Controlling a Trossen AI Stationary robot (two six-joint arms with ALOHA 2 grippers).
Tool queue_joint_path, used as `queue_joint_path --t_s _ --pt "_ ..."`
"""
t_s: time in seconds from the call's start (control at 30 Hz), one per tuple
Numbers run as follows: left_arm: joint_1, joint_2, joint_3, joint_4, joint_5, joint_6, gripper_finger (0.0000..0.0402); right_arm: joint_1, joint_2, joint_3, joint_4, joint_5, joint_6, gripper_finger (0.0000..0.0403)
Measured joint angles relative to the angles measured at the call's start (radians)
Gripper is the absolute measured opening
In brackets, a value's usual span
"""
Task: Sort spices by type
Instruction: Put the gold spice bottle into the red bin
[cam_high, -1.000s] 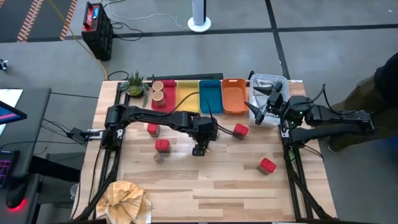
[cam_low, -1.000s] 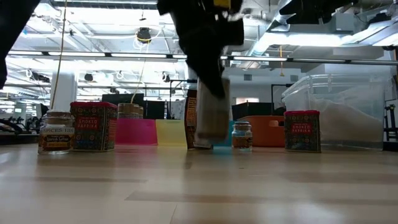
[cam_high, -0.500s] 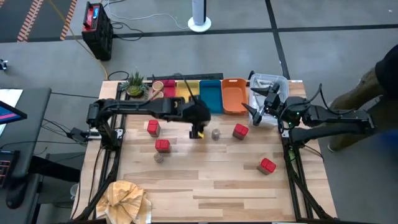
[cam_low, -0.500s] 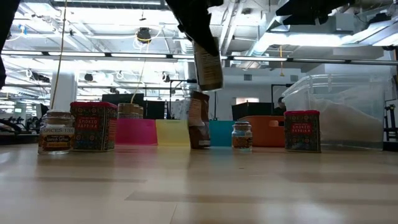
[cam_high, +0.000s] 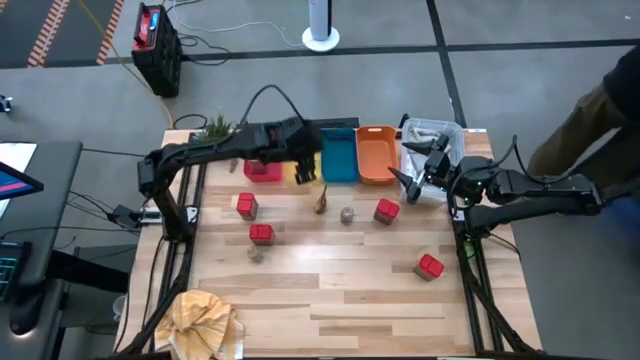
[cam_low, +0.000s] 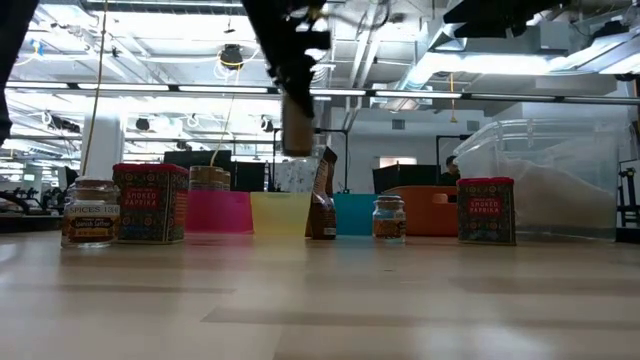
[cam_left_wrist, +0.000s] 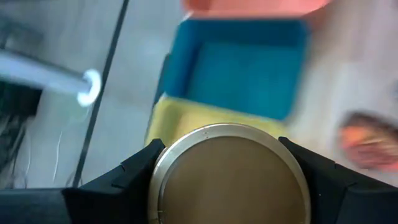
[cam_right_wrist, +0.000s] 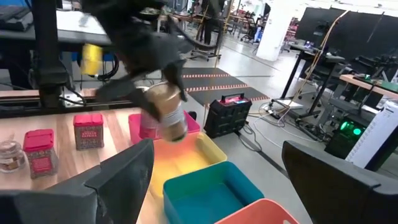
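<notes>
1. Near edge, 4 o'clock: one red tin (cam_high: 430, 267) stands alone, not yet sorted. At 7 o'clock, crumpled paper (cam_high: 205, 320) lies at the corner of the surface (cam_high: 350, 300); it is not part of the task.

2. Middle band: two red tins (cam_high: 261, 233) (cam_high: 246, 206) and a small jar (cam_high: 255, 253) stand at 9 o'clock. A dark pouch (cam_high: 322, 203), a second jar (cam_high: 347, 215) and another red tin (cam_high: 387, 211) stand just past centre. Only the pouch has shifted a little over the last second.

3. Change: one second ago the left gripper (cam_high: 305, 172) was low at the centre of the surface, beside the pouch. It has since risen and travelled to 12 o'clock. It holds a tan cylinder (cam_low: 297, 125), clamped by the sides, lid toward the wrist camera.

4. Position: the cylinder hangs clear above the yellow bin (cam_left_wrist: 186, 121), near the red bin (cam_high: 262, 170), with the blue bin (cam_high: 338, 155) on the other side.

5. Meaning: pick-up and transfer are done; lowering and release remain. Which bin is intended cannot be told.

6. The right gripper (cam_high: 408, 180) waits at 2 o'clock, jaws wide, empty.
</notes>
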Motion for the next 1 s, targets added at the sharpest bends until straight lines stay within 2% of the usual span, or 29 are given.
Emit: queue_joint_path --t_s 0.27,0.47,0.9,1.0 --pt "0.14 0.009 -0.003 -0.076 -0.004 -0.041 0.0263 0.0 0.013 0.0 0.016 0.0 0.001 0.0384" --pt "0.221 0.01 -0.09 -0.097 -0.001 -0.07 0.0263 0.0 0.018 0.0 0.02 0.0 -0.001 0.0384" --pt "0.238 0.01 -0.271 -0.017 0.004 -0.112 0.0265 -0.003 0.018 0.0 0.021 0.0 0.0 0.0384" --pt "0.238 0.01 -0.284 -0.014 0.003 -0.121 0.029 -0.003 0.018 0.0 0.023 0.0 0.0 0.0384"
